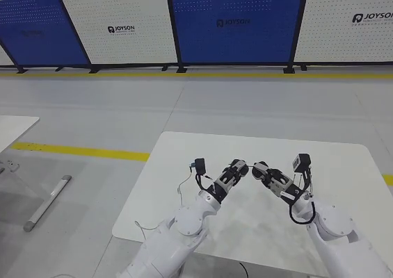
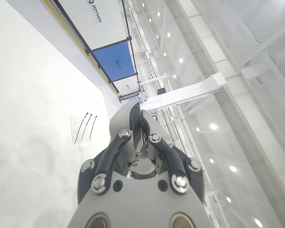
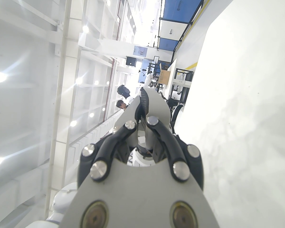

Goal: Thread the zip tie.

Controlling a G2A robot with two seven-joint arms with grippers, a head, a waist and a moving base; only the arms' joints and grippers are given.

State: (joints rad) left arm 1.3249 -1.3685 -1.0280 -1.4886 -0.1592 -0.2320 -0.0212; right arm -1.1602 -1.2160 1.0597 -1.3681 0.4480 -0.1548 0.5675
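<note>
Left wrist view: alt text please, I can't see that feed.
The grey left gripper with black linkages has its fingers pressed shut over the white table. Three thin black plastic zip ties lie side by side on it, apart from the gripper.

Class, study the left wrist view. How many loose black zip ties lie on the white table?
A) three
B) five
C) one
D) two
A: three zip ties lie side by side on the white table, each with its small head at the same end, clear of the left gripper.
</note>
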